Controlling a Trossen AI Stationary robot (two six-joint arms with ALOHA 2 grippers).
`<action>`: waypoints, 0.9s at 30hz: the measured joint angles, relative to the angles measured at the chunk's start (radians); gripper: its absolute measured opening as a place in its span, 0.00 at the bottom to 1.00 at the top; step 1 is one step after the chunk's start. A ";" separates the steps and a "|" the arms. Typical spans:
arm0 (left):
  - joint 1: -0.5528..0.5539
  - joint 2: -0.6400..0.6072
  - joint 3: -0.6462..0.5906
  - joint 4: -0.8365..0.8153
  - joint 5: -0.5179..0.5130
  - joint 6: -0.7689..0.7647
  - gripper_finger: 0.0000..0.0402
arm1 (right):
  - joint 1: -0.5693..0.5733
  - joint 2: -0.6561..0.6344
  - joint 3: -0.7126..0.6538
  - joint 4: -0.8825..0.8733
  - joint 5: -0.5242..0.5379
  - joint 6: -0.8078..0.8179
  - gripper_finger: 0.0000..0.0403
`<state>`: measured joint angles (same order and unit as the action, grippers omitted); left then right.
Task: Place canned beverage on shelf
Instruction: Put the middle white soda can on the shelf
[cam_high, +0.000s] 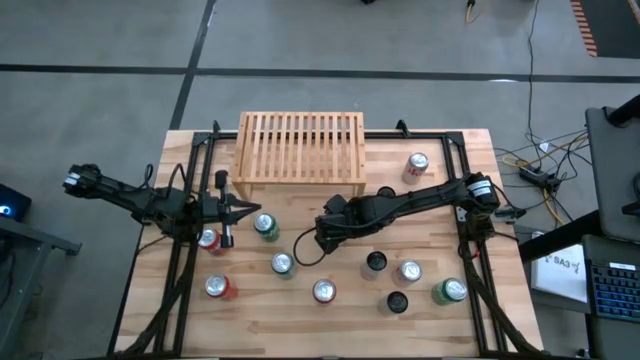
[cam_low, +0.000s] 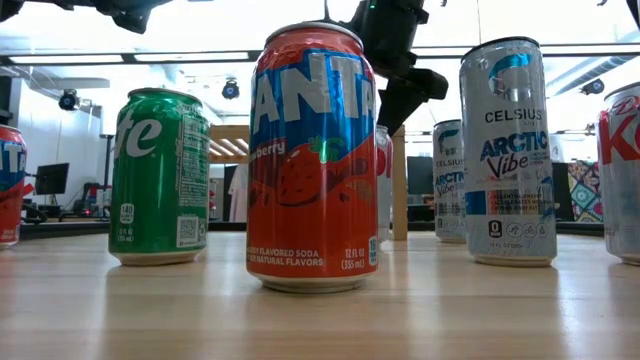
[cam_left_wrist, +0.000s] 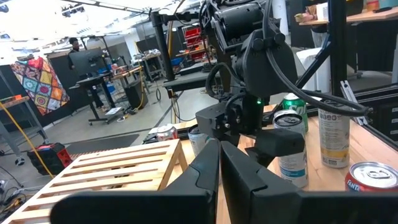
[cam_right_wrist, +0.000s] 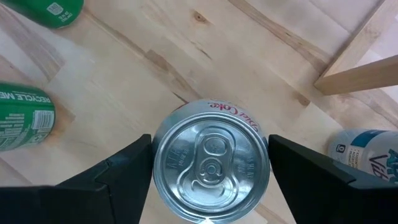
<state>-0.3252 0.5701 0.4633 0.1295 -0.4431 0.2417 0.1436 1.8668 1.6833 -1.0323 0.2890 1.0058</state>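
The light-wood slatted shelf (cam_high: 300, 148) stands at the table's far middle, with nothing on it; it also shows in the left wrist view (cam_left_wrist: 118, 171). A silver-topped Diet Coke can (cam_right_wrist: 211, 165) stands upright on the table in front of the shelf. My right gripper (cam_high: 322, 238) hangs over it, pointing down, and hides it in the high view. It is open, with one finger (cam_right_wrist: 124, 177) on each side of the can's top, and I see no touch. My left gripper (cam_high: 243, 212) is shut and empty, level above the table, left of the shelf's near corner.
Several upright cans stand on the near half of the table: a green one (cam_high: 265, 225) by the left gripper, a red one (cam_high: 208, 238), a Fanta can (cam_low: 313, 160), a Celsius can (cam_low: 508, 150) and others (cam_high: 409, 270). One can (cam_high: 418, 163) stands right of the shelf.
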 joint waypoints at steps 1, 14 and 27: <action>0.000 0.000 0.000 0.000 0.000 0.000 0.00 | 0.000 0.000 -0.001 0.002 0.000 0.000 0.72; 0.000 0.000 0.000 -0.006 0.000 0.000 0.00 | 0.000 0.000 -0.006 0.027 -0.001 0.017 0.73; 0.000 0.000 0.000 -0.006 0.000 -0.007 0.00 | -0.005 0.000 -0.033 0.057 0.003 0.050 0.74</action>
<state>-0.3256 0.5697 0.4633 0.1238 -0.4431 0.2344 0.1390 1.8668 1.6501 -0.9754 0.2924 1.0554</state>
